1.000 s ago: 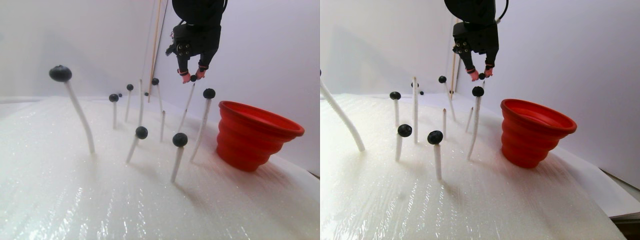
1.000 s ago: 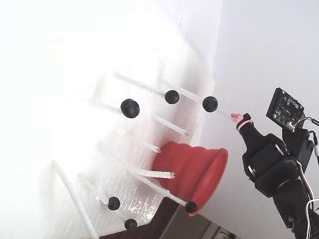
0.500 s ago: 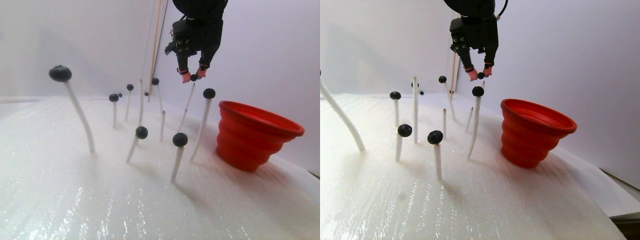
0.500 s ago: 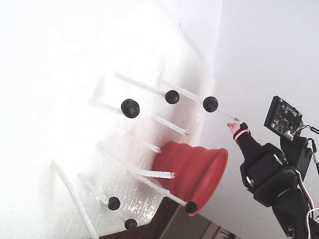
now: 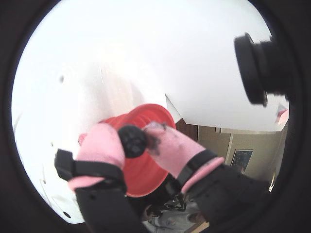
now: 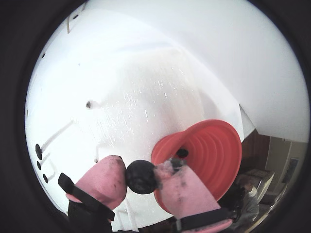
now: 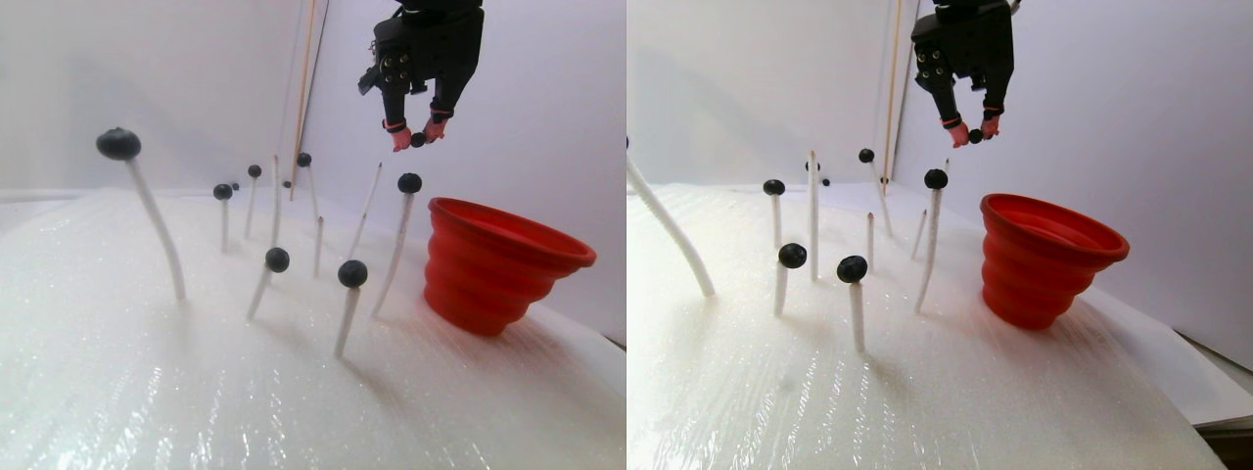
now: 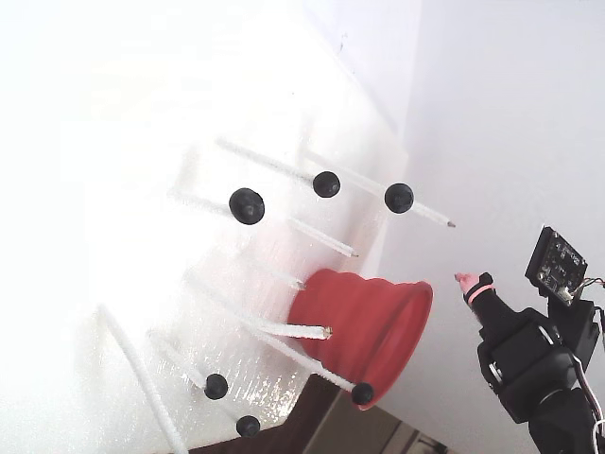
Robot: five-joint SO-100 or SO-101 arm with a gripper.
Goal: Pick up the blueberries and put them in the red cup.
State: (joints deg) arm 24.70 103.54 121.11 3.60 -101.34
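Note:
My gripper [image 7: 418, 137] hangs in the air, shut on one blueberry [image 7: 418, 140], clear of the white rods. Both wrist views show the pink fingertips [image 5: 104, 145] pinching the dark ball [image 5: 132, 141] [image 6: 141, 176]. The red cup [image 7: 499, 264] [image 8: 359, 317] stands lower and to the right of the gripper in the stereo pair view, and it lies right behind the held berry in both wrist views [image 6: 209, 150]. A dark round spot [image 6: 182, 153] lies inside the cup. Several other blueberries [image 7: 352, 273] [image 8: 247, 205] sit atop white rods. The fixed view shows only one pink tip [image 8: 467, 281].
The white rods [image 7: 396, 250] stand in a white foam board [image 7: 196, 392], some leaning, some bare-tipped [image 7: 370, 201]. A thin wooden stick [image 7: 304, 88] rises at the back. The foam's edge runs just behind the cup. A camera lens [image 5: 257, 68] juts into one wrist view.
The gripper has risen and moved right with the blueberry, pulling it off its rod. That rod now stands bare. The other berries and the cup have not moved.

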